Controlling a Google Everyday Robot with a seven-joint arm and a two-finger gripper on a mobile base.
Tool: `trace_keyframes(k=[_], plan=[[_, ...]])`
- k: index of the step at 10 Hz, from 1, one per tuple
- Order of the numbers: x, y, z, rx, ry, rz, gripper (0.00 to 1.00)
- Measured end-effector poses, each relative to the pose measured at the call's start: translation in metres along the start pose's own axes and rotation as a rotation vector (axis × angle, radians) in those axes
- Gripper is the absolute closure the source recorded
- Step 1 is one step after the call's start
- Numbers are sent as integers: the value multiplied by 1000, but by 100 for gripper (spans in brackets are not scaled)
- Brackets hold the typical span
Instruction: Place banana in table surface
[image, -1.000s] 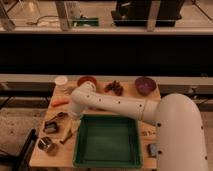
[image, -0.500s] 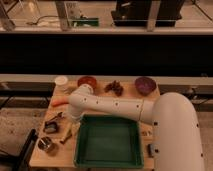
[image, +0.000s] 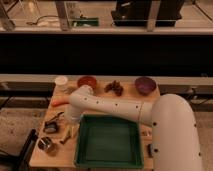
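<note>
Gripper (image: 70, 123) hangs at nine o'clock from the green tray (image: 107, 118), right by the banana (image: 66, 137). Whether it grips anything is unclear. Next, the banana likely needs picking up from the table surface (image: 126, 96).

The arm (image: 115, 107) is smooth, glossy white tubing dotted with small dark screws, swelling into a bulky rounded housing at lower right. Its gripper (image: 71, 121) sits left of centre, largely hidden under the arm's end.

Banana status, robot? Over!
Gripper low, left of the green rectangular tray. Slim pale yellow-tan banana lies on light-brown wooden tabletop. Black-handled utensil close by.
</note>
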Motion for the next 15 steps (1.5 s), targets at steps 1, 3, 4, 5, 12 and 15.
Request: trace_keyframes(k=[1, 3, 4, 5, 12, 15], plan=[[-3, 2, 0, 0, -24, -15, 38], [-8, 3, 1, 0, -59, -35, 58], [-10, 4, 2, -2, -72, -48, 67], [-11, 5, 4, -9, -77, -62, 70], [-17, 6, 8, -34, -53, -143, 91], [-25, 1, -7, -11, -60, -159, 96]])
